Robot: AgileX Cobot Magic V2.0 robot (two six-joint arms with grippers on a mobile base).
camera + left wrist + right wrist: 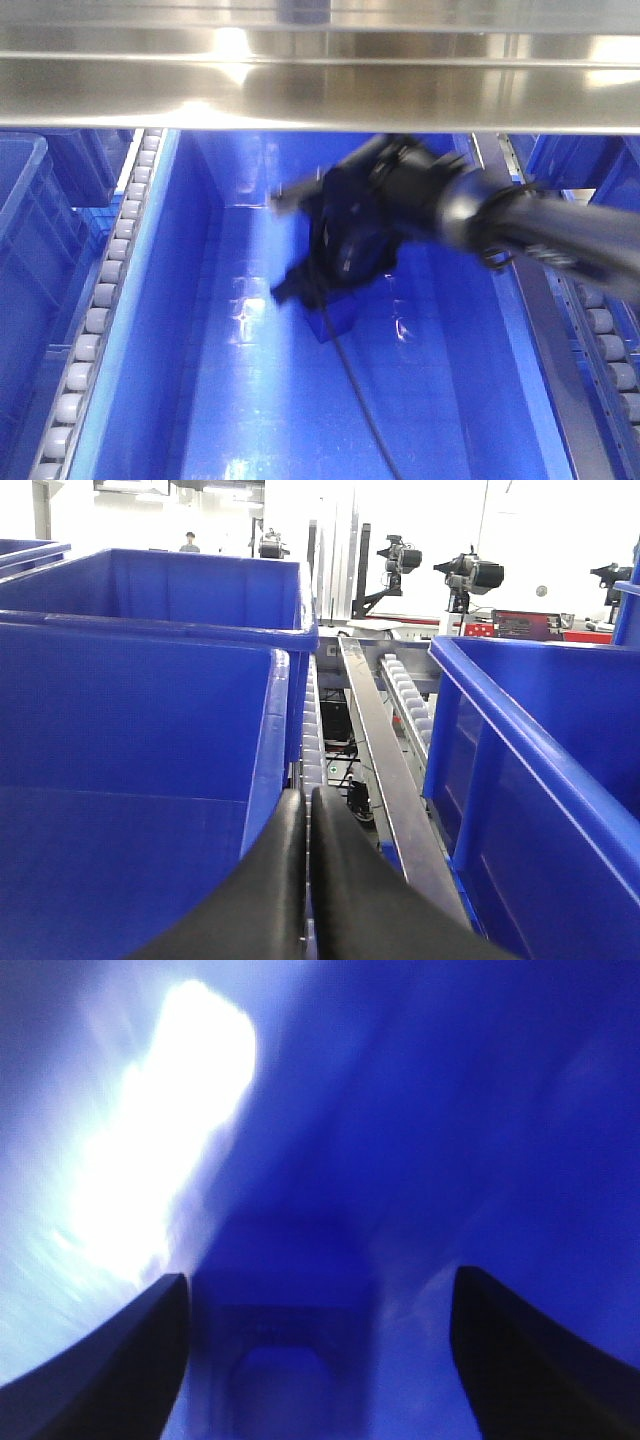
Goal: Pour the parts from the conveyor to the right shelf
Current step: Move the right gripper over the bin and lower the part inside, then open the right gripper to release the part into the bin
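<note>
Right pincer (pixel 320 1360) inside blue bin (pixel 250 400).

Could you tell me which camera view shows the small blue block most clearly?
The exterior front view: the blue block sits on the bin floor beneath the right gripper. The right wrist view shows it only as a blur; the left wrist view misses it.

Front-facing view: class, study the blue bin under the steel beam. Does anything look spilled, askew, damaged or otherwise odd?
Nothing stands out. The blue bin sits straight between the roller rows, and its floor shows glare. The small blue block lies in the bin just below the right gripper; blur hides whether they touch. No spill or damage shows.
</note>
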